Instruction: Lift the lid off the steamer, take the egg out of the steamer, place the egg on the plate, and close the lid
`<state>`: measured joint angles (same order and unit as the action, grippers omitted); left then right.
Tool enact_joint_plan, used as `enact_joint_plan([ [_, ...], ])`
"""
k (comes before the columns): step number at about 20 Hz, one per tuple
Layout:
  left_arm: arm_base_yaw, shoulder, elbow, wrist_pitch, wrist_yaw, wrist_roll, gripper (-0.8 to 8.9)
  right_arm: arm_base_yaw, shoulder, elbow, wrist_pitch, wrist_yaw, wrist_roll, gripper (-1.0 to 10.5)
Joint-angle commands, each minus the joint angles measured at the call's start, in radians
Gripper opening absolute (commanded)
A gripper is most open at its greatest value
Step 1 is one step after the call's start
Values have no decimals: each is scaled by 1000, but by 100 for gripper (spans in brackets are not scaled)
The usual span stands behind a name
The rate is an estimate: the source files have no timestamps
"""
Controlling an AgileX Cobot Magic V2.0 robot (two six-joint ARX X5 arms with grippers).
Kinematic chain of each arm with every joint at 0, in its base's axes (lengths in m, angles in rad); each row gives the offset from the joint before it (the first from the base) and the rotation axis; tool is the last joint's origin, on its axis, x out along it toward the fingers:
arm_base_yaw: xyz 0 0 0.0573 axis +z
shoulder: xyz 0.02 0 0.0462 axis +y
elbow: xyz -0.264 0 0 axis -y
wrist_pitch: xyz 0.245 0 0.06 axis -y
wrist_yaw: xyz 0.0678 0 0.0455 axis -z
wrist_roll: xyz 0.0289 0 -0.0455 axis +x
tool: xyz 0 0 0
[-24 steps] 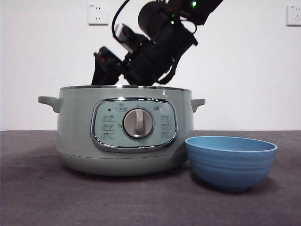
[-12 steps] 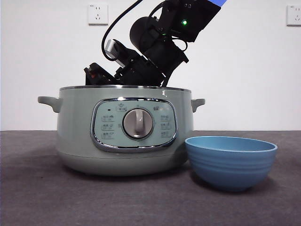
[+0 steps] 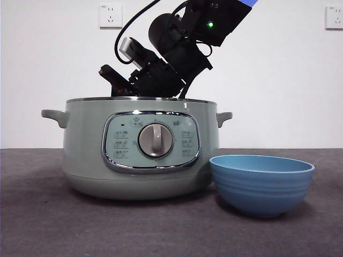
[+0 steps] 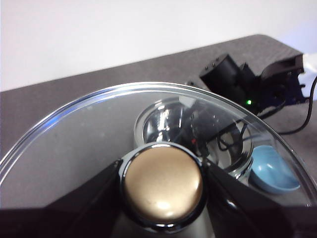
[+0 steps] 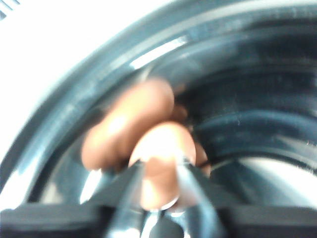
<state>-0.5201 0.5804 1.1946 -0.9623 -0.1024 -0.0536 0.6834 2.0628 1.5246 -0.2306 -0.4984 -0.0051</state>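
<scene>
We see the pot (image 3: 140, 155) standing open on the table (image 3: 43, 225), its lid (image 4: 89, 134) off and held up and away from it. The left gripper (image 4: 162, 186) has its two jaws closed tight on either side of the lid's knob (image 4: 162, 184); through the glass, that view looks down on the pot and the blue bowl (image 4: 275, 168) beside it.

The right gripper (image 5: 157, 171) reaches down into the pot from above, its tips below the rim and hidden from the front by the pot wall. Its own camera is blurred, but it shows the jaws drawn in close around a brown egg (image 5: 161, 163), one jaw on each side. A second brown egg-like shape (image 5: 124, 126) appears just behind it against the shiny inner wall; we cannot tell whether that is another egg or a reflection.

The bowl (image 3: 261, 183) sits just beside the pot, at the side away from the pot's farther handle, nearly touching its base. From the front we see its outside and a strip of its inside.
</scene>
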Motion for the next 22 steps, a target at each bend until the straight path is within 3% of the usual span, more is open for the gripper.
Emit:
enact_joint_plan([
  [1, -4, -11, 5, 40, -1, -3, -8, 13, 23, -14, -19, 1, 5, 60],
  [3, -3, -11, 5, 40, -1, -2, -8, 13, 23, -14, -19, 0, 4, 65],
  [6, -3, -11, 5, 40, -1, -2, -8, 13, 23, -14, -19, -27, -12, 252],
  [22, -3, -11, 5, 38, -1, -3, -8, 13, 46, -14, -31, -22, -56, 248],
])
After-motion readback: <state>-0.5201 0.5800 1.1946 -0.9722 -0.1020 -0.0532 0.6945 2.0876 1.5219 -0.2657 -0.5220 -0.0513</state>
